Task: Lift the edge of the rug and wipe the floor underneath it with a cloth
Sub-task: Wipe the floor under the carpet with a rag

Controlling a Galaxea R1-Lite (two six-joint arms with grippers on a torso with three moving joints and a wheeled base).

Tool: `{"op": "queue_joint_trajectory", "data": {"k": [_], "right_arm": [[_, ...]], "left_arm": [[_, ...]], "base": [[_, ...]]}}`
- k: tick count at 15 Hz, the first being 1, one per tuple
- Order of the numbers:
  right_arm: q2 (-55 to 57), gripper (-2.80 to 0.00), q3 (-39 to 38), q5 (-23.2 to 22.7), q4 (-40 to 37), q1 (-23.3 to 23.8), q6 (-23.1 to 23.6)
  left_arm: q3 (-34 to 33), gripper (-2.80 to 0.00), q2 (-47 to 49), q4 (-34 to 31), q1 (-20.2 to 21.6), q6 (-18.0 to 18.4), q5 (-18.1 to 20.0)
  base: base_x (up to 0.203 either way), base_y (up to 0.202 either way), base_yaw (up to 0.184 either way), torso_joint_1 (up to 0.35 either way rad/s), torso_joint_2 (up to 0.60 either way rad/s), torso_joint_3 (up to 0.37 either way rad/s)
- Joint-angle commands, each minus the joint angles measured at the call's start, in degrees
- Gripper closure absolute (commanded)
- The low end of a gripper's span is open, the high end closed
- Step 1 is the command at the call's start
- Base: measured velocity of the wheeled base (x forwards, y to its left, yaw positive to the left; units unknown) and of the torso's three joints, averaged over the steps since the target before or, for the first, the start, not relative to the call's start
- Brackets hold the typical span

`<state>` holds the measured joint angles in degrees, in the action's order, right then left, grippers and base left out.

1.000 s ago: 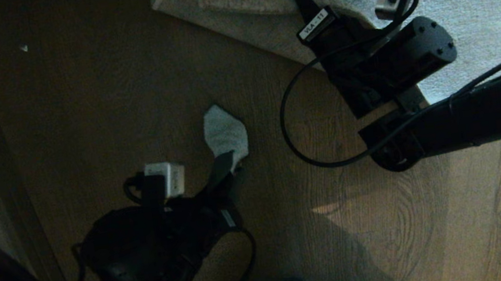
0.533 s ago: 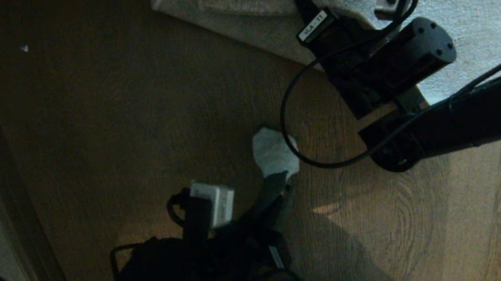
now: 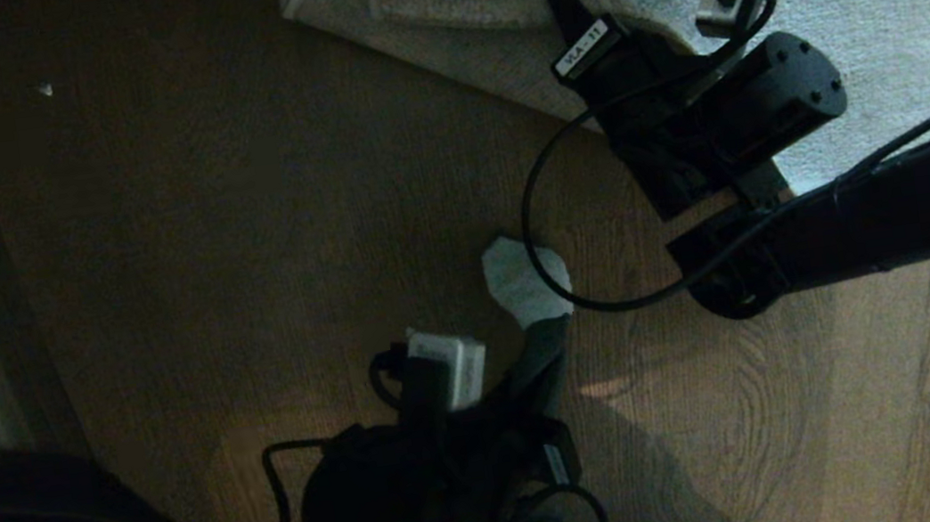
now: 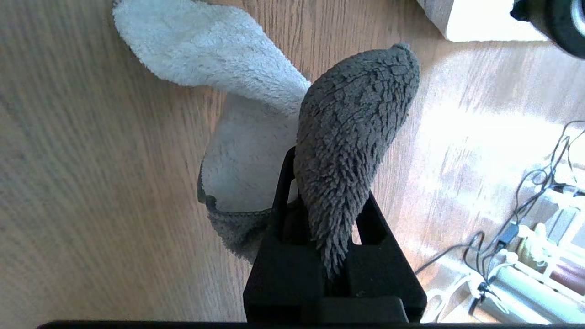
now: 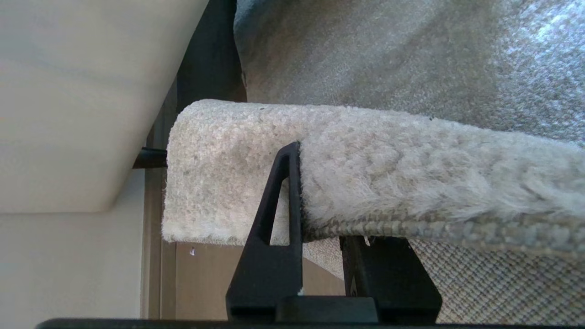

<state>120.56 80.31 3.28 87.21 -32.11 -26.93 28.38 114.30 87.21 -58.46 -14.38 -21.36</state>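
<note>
My left fingers [image 4: 283,192] are pinched nearly together on the cloth [image 4: 256,114], which fans out ahead of them and lies on the floor [image 3: 246,236]; my right fingers [image 5: 283,205] are clamped on the rug edge [image 5: 365,173], one above the pile and one beneath the woven backing, holding that border raised off the planks. In the head view my left gripper [image 3: 551,335] sits near my right gripper [image 3: 577,21], the cloth between them; one cloth, one rug, two grippers.
</note>
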Motion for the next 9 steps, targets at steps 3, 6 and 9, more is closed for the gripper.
{"op": "queue_joint_trajectory", "data": {"k": [3, 6, 9], "right_arm": [[-0.1, 0.0, -0.1, 0.2, 2.5, 0.5, -0.1], [-0.1, 0.0, -0.2, 0.2, 2.5, 0.6, -0.1], [-0.1, 0.0, -0.2, 0.2, 2.5, 0.6, 0.0]], "left_arm": [[1.7, 0.0, 2.2, 1.6, 1.5, 0.0, -0.4], [2.3, 0.0, 2.3, 1.6, 5.0, 0.0, -0.4], [3.0, 0.0, 2.5, 1.6, 9.3, 0.0, -0.3]], "base": [[0.0, 0.0, 0.0, 0.0, 0.0, 0.0], [0.0, 0.0, 0.0, 0.0, 0.0, 0.0], [0.0, 0.0, 0.0, 0.0, 0.0, 0.0]]}}
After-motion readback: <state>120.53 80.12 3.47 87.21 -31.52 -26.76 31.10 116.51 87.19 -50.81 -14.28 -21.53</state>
